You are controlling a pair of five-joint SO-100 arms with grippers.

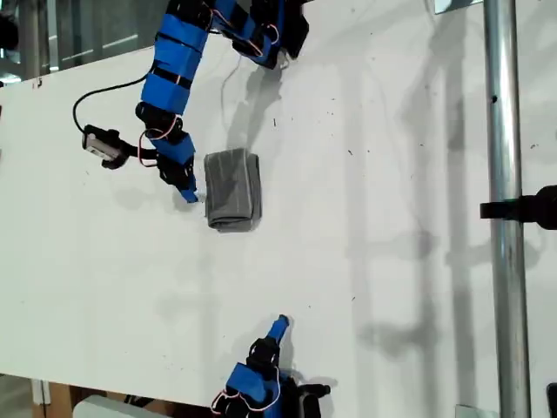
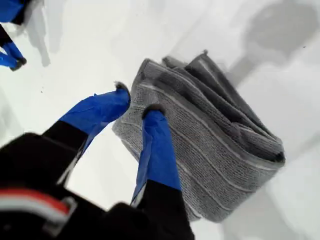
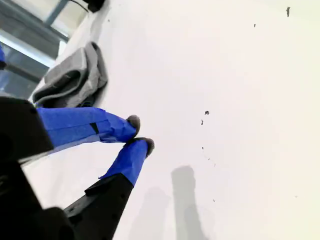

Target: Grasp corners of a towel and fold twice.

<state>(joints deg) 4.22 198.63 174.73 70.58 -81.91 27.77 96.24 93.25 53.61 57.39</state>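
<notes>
The towel (image 1: 232, 201) lies folded into a compact, thick bundle on the white counter (image 1: 365, 261), toward the exterior view's upper left part of the surface and well away from the counter's edges. In the first wrist view the towel (image 2: 210, 145) shows several stacked layers with thin white stripes running along its length, the folded layers bunched at one end. My first claw (image 1: 189, 193) sits at the side of the bundle that faces the exterior view's left; in the first wrist view my first claw (image 2: 136, 102) has its two blue fingers spread apart, one fingertip (image 2: 155, 117) resting on top of the cloth at its edge and the other just off the fabric over the bare counter, so it is released and grips nothing. My second claw (image 1: 280, 324) is near the counter edge at the bottom of the exterior view, well apart from the towel. In the second wrist view my second claw (image 3: 141, 134) has its blue fingers drawn together with the tips nearly touching, clenched on nothing, above bare counter, and the towel (image 3: 72, 77) shows in the distance beyond it. A few small dark specks mark the counter surface. A metal pole (image 1: 505, 209) stands along the exterior view's right side.
</notes>
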